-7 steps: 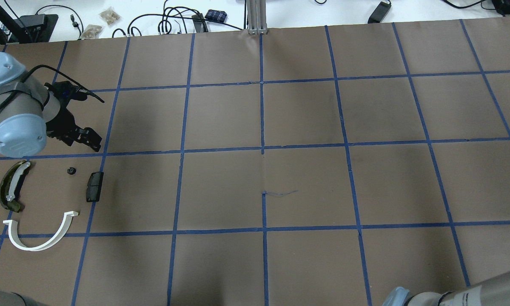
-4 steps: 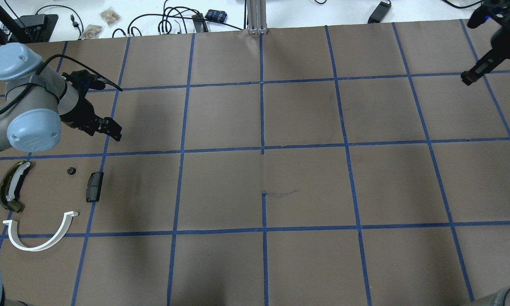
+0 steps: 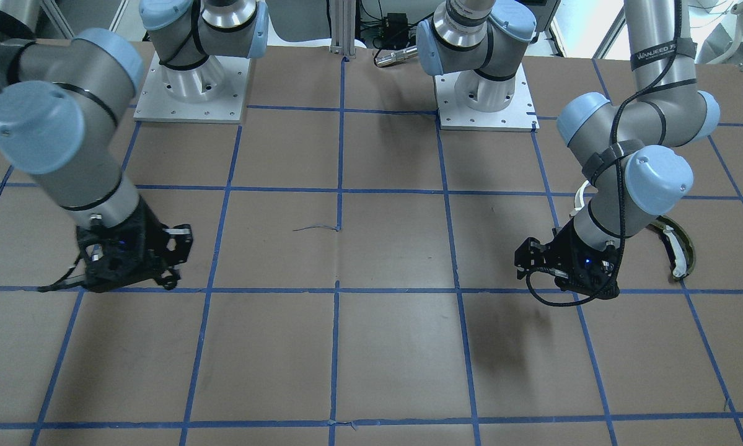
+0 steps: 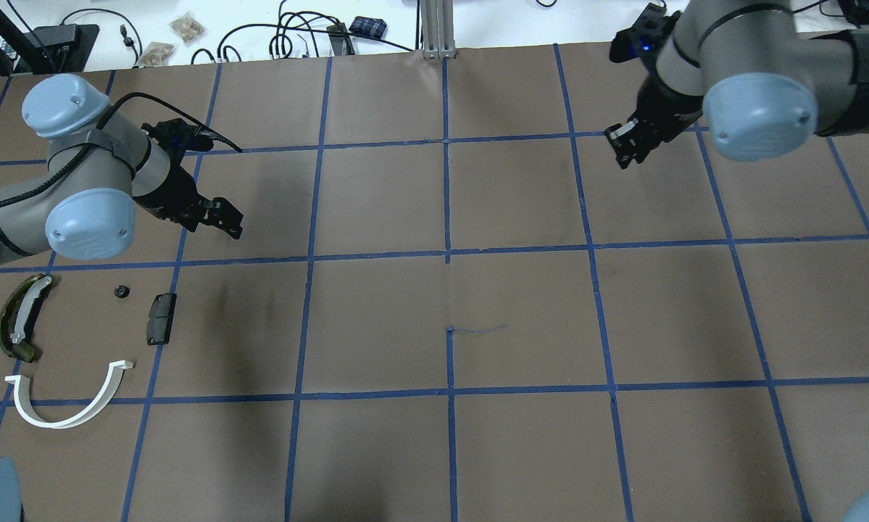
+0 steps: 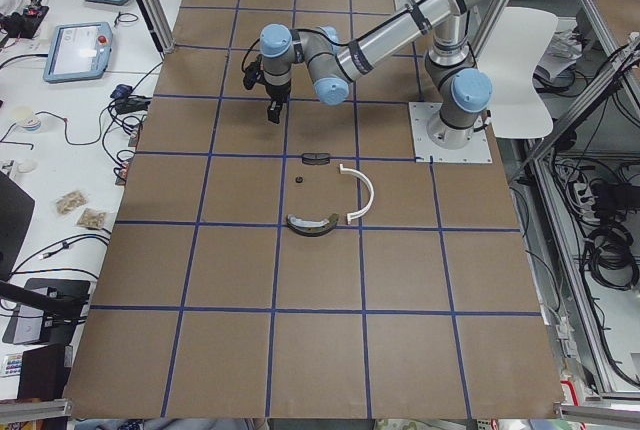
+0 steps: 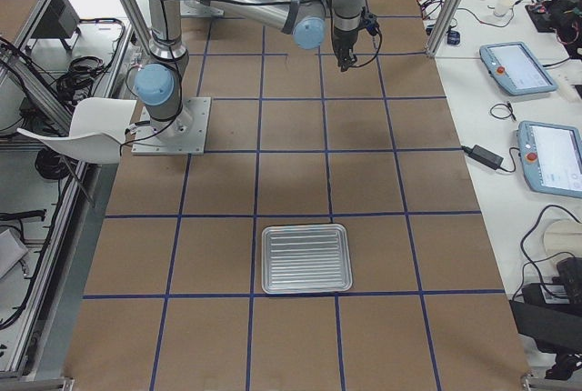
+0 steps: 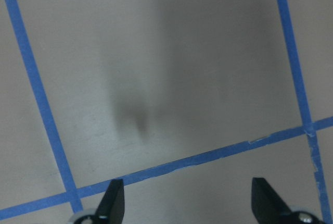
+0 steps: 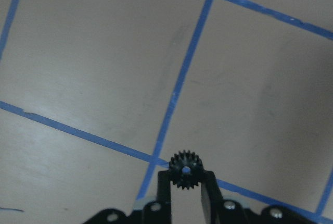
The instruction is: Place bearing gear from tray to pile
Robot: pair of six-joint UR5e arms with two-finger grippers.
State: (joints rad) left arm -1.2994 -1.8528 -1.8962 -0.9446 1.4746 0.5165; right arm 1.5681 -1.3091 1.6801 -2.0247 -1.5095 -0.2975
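Note:
A small black bearing gear [image 8: 186, 168] sits pinched between the fingertips of my right gripper [image 8: 186, 178], which is shut on it and hangs over the table's far right part [image 4: 626, 148]. The pile lies at the near left: a white half-ring arc [image 4: 72, 406], an olive-green curved piece [image 4: 19, 319], a dark grey block [image 4: 161, 317] and a small black round part [image 4: 121, 291]. My left gripper [image 4: 222, 221] hovers beyond the pile, open and empty, its fingers [image 7: 112, 203] wide apart over bare paper. The ribbed metal tray [image 6: 306, 257] shows only in the exterior right view and holds nothing.
Brown paper with a blue tape grid [image 4: 447, 254] covers the table. Cables and small bags [image 4: 188, 29] lie beyond the far edge. Both arm bases [image 3: 188, 87] stand on plates at the robot's side. Tablets [image 6: 518, 68] rest on a side bench.
My right arm has swung in from the right edge, carrying the gear leftward over the far table. My left gripper has moved right and further from the pile.

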